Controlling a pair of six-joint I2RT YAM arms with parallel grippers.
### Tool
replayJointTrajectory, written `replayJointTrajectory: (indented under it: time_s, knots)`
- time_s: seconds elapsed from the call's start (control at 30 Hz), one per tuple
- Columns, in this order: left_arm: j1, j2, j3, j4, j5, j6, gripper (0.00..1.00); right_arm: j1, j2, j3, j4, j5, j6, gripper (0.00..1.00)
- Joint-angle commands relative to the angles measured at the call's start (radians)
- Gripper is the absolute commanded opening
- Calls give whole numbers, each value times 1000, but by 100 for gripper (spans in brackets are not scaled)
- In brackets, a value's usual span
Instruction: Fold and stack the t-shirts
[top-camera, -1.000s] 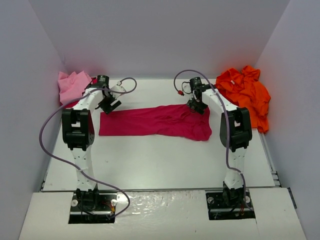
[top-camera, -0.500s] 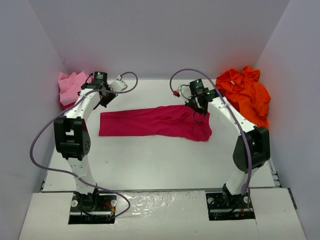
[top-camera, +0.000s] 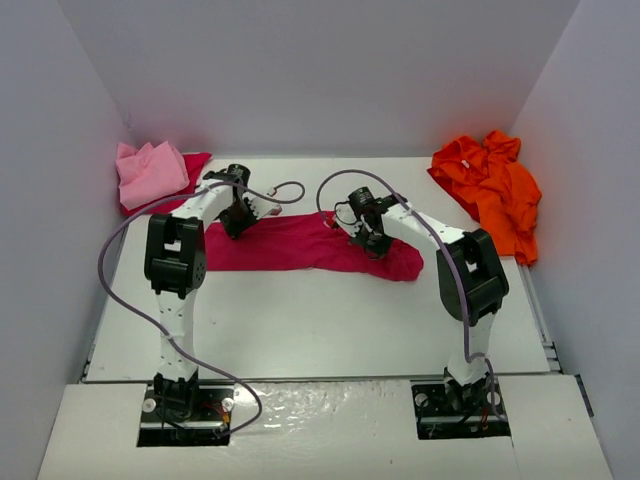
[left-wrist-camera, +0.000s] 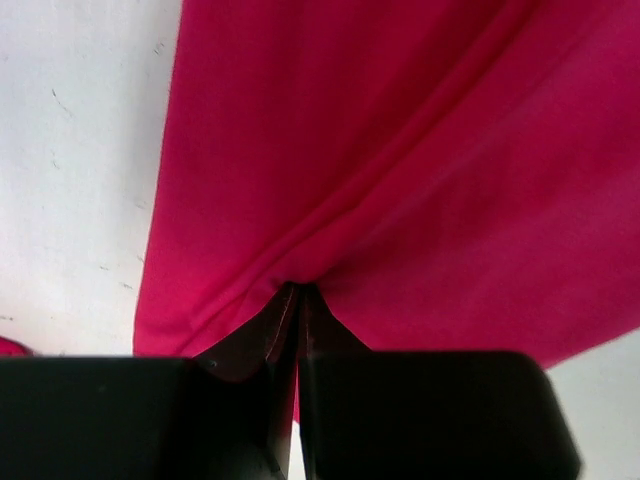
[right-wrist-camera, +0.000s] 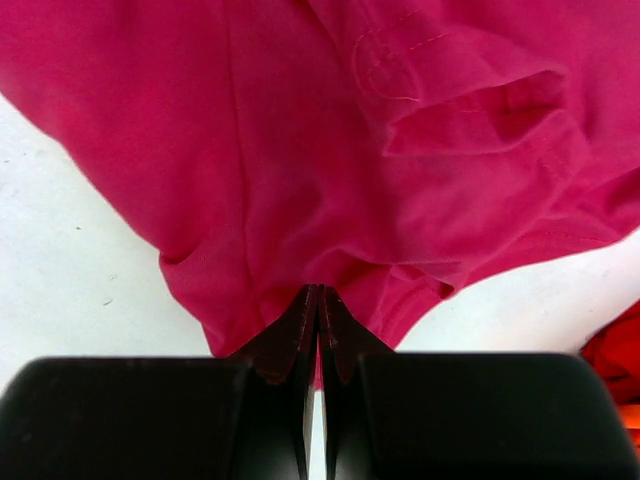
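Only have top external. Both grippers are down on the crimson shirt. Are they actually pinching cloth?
Observer: Left wrist view says yes. The left gripper is shut on the crimson t-shirt, and creases in the cloth converge at its tips.
Operator: Right side?
Observer: Same there. The right gripper is shut on the shirt near its edge, with bare table showing on both sides.
Operator: Anything close to the right gripper?
Observer: A bit of the orange t-shirt shows at the right edge of the right wrist view. It is apart from the crimson one, with table between them.
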Motion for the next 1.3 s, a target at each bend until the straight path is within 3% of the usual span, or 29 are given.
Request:
replayJointTrajectory:
  time_s: [0.0,0.2,0.33,0.53,0.77,0.87,1.07,1.27]
  knots:
    - [19,39,116,-99,-53,50,0,-7,50,10,-43,93,24,0]
    - [62,128,162,-128,-176,68,0,-44,122,28,-76,165,19,0]
    - [70,131,72,-123,-210,94,0,-127,230,123,-69,164,18,0]
    - [59,36,-120,-67,-211,117,0,-212,456,405,-59,238,21,0]
    - [3,-63,-279,-70,-211,124,0,-197,625,733,-57,279,-56,0]
    - [-55,-106,-328,-86,-191,109,0,-179,660,799,-47,250,-89,0]
    - [-193,-226,-406,-132,-131,75,0,-159,629,737,70,281,-92,0]
    - [-417,-353,-408,-238,-25,11,0,-174,528,579,337,431,-117,0]
